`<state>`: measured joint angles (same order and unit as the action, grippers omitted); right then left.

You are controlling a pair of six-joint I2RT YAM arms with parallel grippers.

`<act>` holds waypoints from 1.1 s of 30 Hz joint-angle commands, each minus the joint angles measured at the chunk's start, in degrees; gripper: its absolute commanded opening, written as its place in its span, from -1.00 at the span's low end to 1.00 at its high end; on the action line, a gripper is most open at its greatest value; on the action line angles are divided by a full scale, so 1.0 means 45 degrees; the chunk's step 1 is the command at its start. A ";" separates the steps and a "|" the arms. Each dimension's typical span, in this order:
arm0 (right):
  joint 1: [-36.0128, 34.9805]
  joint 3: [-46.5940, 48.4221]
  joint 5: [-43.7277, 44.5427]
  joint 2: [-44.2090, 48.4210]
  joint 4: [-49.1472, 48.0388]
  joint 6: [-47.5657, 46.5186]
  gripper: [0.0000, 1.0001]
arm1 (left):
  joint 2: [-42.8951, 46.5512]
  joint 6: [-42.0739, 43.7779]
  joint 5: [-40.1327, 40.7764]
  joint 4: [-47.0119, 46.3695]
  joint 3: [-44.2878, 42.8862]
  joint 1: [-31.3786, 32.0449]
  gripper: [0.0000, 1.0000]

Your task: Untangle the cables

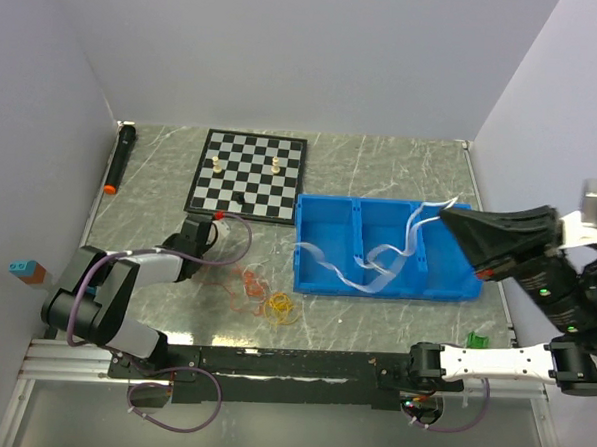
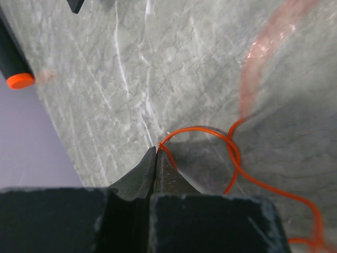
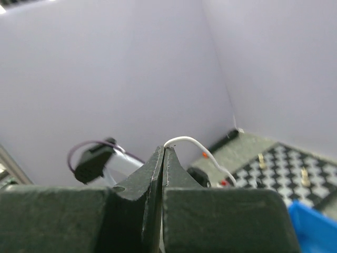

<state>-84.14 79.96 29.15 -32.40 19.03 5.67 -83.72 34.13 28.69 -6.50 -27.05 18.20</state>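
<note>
I am in the pulling-apart step, with one cord pinched in each hand and the two hands out to opposite sides. My left gripper (image 2: 157, 154) is clamped tight on the orange cord (image 2: 197, 128). The cord arcs out from the tips at the centre of the left wrist view, crosses itself and trails off to the lower right over the table (image 2: 131, 79). My right gripper (image 3: 164, 150) is closed just as hard on the white cord (image 3: 184, 139), held up in the air. From above, the white cord drapes leftward across the blue bin (image 1: 415, 290), right of centre. The red, orange and yellow tangle (image 1: 258, 289) lies on the table just below centre, under the chessboard (image 1: 249, 176). The white one looks free of that tangle, I think. Next I should probably draw the orange cord out slowly, watching its crossing so it does not cinch.
</note>
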 commanded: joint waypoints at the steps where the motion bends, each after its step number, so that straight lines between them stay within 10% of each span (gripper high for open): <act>1: -0.0072 0.1447 -0.1261 -0.0201 -0.1025 -0.1142 -1.00 | -0.0301 0.0384 -0.0027 -0.0057 0.0834 -0.0157 -0.99; 11: -0.0033 0.1549 0.2674 -0.1743 -0.1374 -0.3716 -1.00 | 0.1374 -0.0864 -0.2288 0.2552 -0.0431 -0.0215 -0.99; 19: 0.0530 -0.2474 0.6568 -0.1881 -0.7133 -0.8855 -1.00 | 0.4443 -0.1119 -0.6255 0.6676 -0.2893 -0.0196 -0.99; 33: 0.7973 -0.3745 0.3483 -0.2642 -0.2197 -0.2668 -1.00 | 0.4601 -0.1647 -0.7097 0.7656 -0.3560 -0.0177 -0.98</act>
<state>-51.94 64.79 47.46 -43.68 7.25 -12.62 -63.66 27.51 -1.34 26.76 -42.26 17.23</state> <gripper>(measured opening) 0.007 0.018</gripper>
